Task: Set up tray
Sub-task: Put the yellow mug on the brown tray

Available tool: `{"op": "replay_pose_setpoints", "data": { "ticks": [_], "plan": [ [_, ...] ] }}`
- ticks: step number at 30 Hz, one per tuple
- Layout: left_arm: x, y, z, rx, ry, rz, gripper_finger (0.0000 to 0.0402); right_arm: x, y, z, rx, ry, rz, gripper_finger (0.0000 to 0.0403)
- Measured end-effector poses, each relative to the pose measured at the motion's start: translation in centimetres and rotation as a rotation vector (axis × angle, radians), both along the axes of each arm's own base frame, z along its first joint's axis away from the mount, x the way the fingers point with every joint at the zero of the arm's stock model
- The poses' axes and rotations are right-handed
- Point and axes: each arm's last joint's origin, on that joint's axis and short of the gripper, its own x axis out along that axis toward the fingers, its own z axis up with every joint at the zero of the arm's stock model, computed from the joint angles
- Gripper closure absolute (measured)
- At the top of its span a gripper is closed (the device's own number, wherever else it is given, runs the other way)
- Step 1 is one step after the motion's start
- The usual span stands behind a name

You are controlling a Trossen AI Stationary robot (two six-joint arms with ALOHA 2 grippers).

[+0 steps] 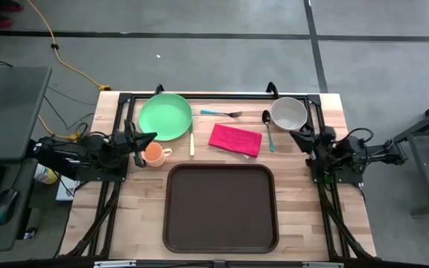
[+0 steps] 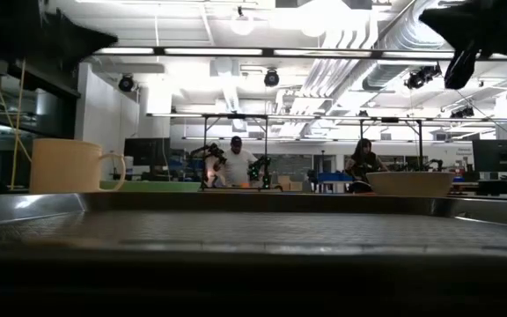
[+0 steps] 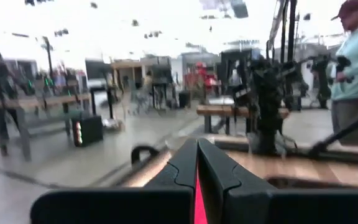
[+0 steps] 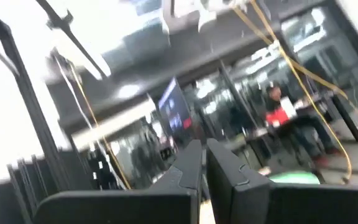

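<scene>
Fingers on both the left gripper (image 3: pixel 197 171) and right gripper (image 4: pixel 204 163) are pressed together, holding nothing. Tray (image 1: pixel 220 208) sits empty at the table's near-middle (2 arms moving either side), so I'd spread fingers before reaching.

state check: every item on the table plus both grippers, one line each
tray: flat on table, holds nothing
green plate: upright, nothing on it
white bowl: upright
orange mug: upright, handle toward the right arm's side
red napkin: folded, flat
fork: lying flat
spoon: lying flat
left gripper: shut, holding nothing
right gripper: shut, holding nothing
</scene>
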Motion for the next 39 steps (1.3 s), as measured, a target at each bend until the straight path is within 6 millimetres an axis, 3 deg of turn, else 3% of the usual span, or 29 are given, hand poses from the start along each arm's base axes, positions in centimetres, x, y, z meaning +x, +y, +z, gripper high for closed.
{"op": "replay_pose_setpoints", "data": {
  "ticks": [4, 9, 14, 17, 20, 24, 29, 34, 39],
  "plan": [
    [-1.3, 0.2, 3.4, 0.108, 0.017, 0.037, 0.0357, -0.6, -0.2, 1.8, -0.042, -0.012, -0.072, 0.0402],
    [-3.9, 0.9, 6.3, 0.08, 0.299, 0.105, 0.0357, -1.0, -0.4, 4.5, -0.086, 0.124, -0.139, 0.0402],
    [-5.9, 1.3, 8.8, -0.001, 0.366, 0.129, 0.0357, -0.5, -0.4, 9.1, -0.125, 0.341, -0.171, 0.0402],
    [-6.4, 1.4, 9.8, 0.013, 0.351, 0.132, 0.0357, 1.1, -0.2, 12.5, -0.223, 0.454, -0.175, 0.0402],
    [-6.5, 1.4, 10.0, 0.037, 0.36, 0.151, 0.0357, 4.4, 0.2, 15.1, -0.356, 0.604, -0.209, 0.0402],
    [-6.5, 1.5, 9.8, 0.039, 0.378, 0.165, 0.0357, 10.1, 0.0, 17.1, -0.441, 0.79, -0.279, 0.0402],
    [-6.5, 1.5, 10.0, 0.03, 0.358, 0.165, 0.0357, 17.8, -2.0, 18.2, -0.429, 0.834, -0.082, 0.0394],
    [-6.5, 1.4, 10.0, 0.032, 0.357, 0.14, 0.0357, 24.6, -4.6, 16.8, -0.345, 0.88, 0.092, 0.0351],
    [-6.5, 1.4, 10.0, 0.031, 0.356, 0.131, 0.0357, 30.3, -6.0, 14.8, -0.347, 0.901, 0.26, 0.0279]
  ]
}}
